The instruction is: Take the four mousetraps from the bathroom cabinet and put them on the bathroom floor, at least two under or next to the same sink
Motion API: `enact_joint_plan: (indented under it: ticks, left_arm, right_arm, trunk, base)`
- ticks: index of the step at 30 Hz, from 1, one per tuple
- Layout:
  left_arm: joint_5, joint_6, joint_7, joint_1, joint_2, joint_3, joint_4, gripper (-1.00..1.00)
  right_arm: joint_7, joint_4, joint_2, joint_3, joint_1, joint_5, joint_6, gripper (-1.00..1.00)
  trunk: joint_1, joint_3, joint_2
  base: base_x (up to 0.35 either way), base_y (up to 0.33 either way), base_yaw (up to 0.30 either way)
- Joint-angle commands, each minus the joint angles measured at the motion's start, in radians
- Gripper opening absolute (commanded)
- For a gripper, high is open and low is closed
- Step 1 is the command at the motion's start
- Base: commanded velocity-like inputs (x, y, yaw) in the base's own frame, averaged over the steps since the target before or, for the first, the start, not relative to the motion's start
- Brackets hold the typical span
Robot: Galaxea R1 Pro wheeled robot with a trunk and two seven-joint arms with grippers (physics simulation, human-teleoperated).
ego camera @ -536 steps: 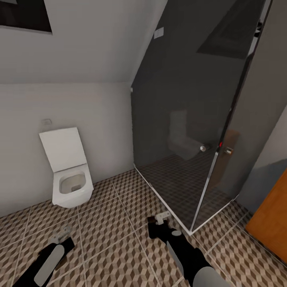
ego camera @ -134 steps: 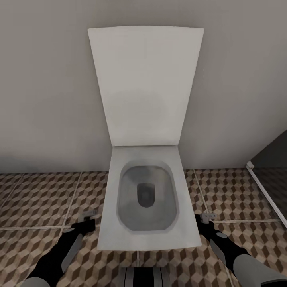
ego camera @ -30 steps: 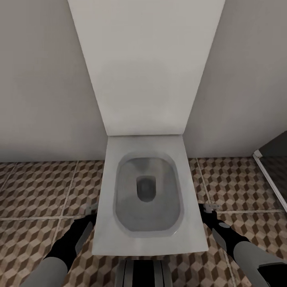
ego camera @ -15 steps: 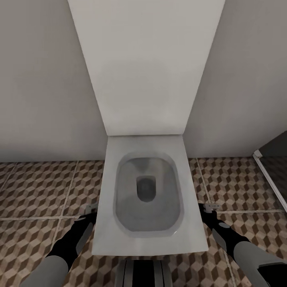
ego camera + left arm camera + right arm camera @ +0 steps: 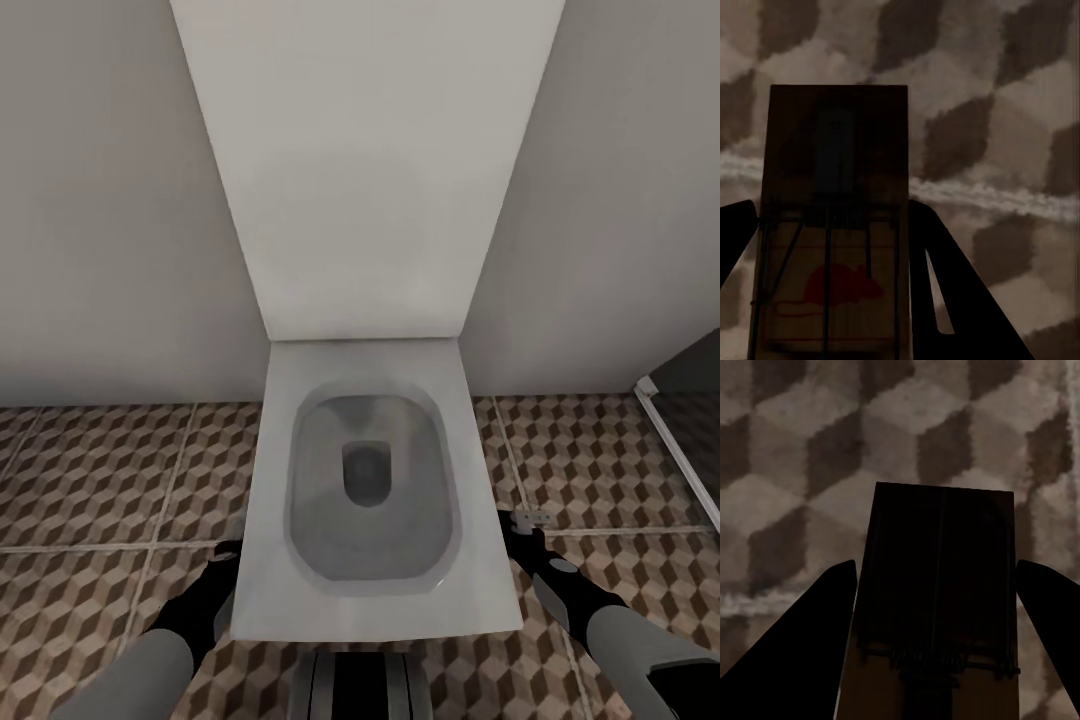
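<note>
Up close, the left gripper (image 5: 832, 300) had its dark fingers (image 5: 945, 292) shut against a tan wooden mousetrap with a red mouse print (image 5: 832, 247); the right gripper (image 5: 937, 645) flanked a second dark-wired wooden mousetrap (image 5: 937, 615), contact unclear. Below lay cube-patterned brown floor tiles (image 5: 90, 470); between both arms stood a white square toilet (image 5: 365, 490).
</note>
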Motion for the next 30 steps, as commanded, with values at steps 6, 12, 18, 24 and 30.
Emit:
enact_joint_plan:
  ticks: [6,12,18,24,30]
  left_arm:
    - [-0.005,-0.022,-0.002,-0.007,-0.003,-0.003,0.019,-1.0]
    - [-0.001,-0.026,-0.003,-0.008,0.003,-0.001,0.022,-1.0]
    - [0.002,-0.021,-0.002,-0.012,0.023,0.004,0.023,-1.0]
    - [0.005,-0.016,-0.001,-0.015,0.054,0.037,0.024,-1.0]
    - [0.007,-0.012,-0.002,-0.016,0.083,0.067,0.026,-1.0]
  right_arm:
    - [-0.001,0.0,-0.001,0.001,0.0,0.0,0.0,-1.0]
    - [-0.007,0.006,-0.001,0.001,0.001,0.001,0.002,-1.0]
    - [-0.008,0.012,0.0,0.006,0.002,0.002,0.003,-1.0]
    - [-0.009,0.014,-0.002,0.008,0.005,0.003,0.003,-1.0]
    - [-0.009,0.013,-0.008,0.008,0.006,0.003,0.003,-1.0]
  trunk:
    - [0.0,0.0,0.0]
    - [0.0,0.0,0.0]
    - [0.0,0.0,0.0]
    - [0.001,-0.008,0.0]
    - [0.002,-0.015,-0.001]
  base:
    - [0.0,0.0,0.0]
    - [0.0,0.0,0.0]
    - [0.0,0.0,0.0]
    - [0.0,0.0,0.0]
    - [0.0,0.0,0.0]
